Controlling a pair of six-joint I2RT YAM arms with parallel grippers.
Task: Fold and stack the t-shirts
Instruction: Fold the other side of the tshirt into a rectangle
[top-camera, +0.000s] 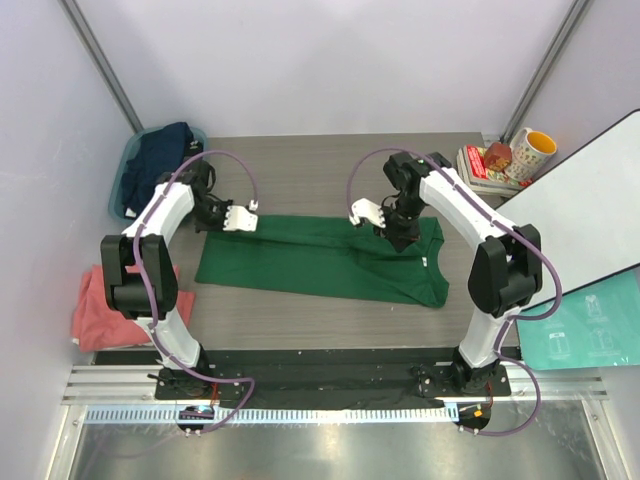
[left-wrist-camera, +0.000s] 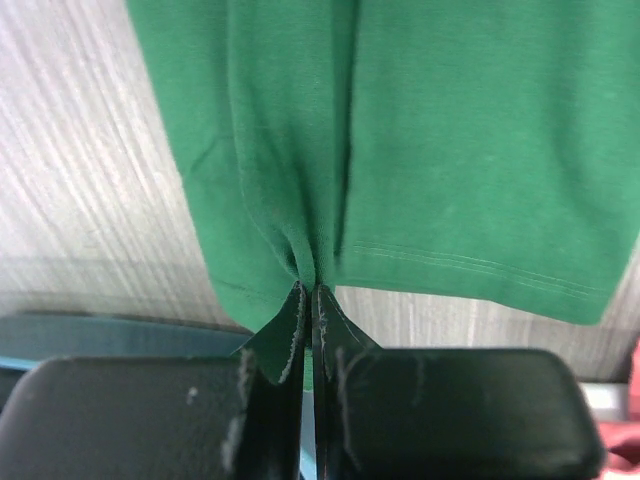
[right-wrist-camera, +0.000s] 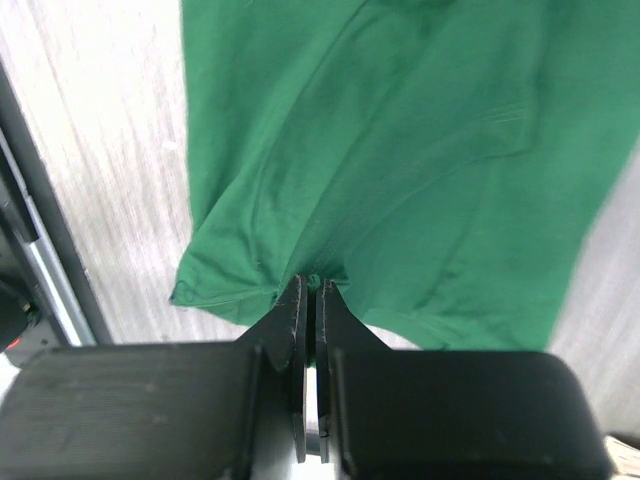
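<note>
On the table (top-camera: 300, 170), the navy t-shirt (top-camera: 160, 165) mostly hides its tub (top-camera: 120, 185).

Nothing legible anywhere; the teal sheet (top-camera: 590, 335) on the worktop's right carries white pictograms and lines too small to read; the book covers (top-camera: 480, 168) likewise.

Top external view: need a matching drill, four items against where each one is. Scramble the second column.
Items:
1. green t-shirt
2. salmon-pink t-shirt
3. navy t-shirt
4. mug

Places:
A. in the teal tub, far left
B. far right, by the books
C. spread in the middle, far edge pinched by the left pincer and the right pincer
D. heaped at the near left

Pairs: 1-C, 2-D, 3-A, 4-B
</note>
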